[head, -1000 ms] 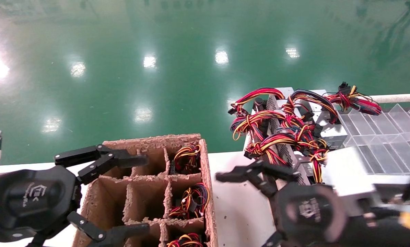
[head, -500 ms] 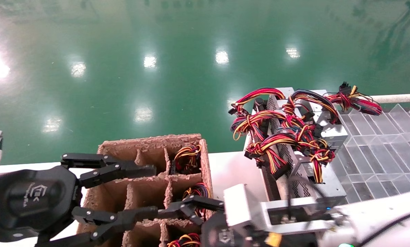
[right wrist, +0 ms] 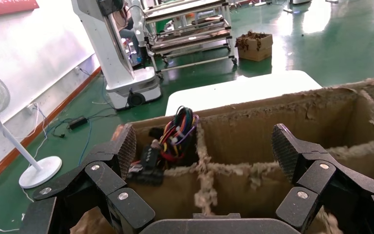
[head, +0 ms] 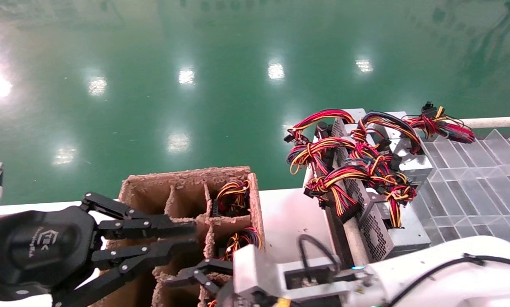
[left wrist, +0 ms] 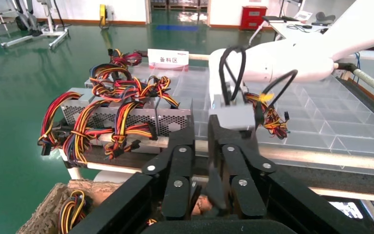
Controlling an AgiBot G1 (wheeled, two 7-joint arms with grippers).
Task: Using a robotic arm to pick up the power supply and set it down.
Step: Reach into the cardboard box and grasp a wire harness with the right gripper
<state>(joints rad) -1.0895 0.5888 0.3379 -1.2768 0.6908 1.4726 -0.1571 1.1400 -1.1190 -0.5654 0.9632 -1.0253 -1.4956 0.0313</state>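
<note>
Several silver-grey power supplies with red, yellow and black wire bundles stand in a row on the right shelf; the left wrist view shows them too. More wire bundles fill cells of the brown cardboard divider box. My right gripper hangs open over the box's near cells, and nothing lies between its pads. My left gripper is shut and empty, reaching across the box's left cells.
A clear plastic compartment tray lies right of the power supplies. The white table top shows between box and shelf. My right arm's white forearm crosses the near right. Green floor lies beyond the table's far edge.
My right arm swung left from beside the power supply row to over the divider box, gripper open throughout. My left gripper's fingers went from wide open to shut.
</note>
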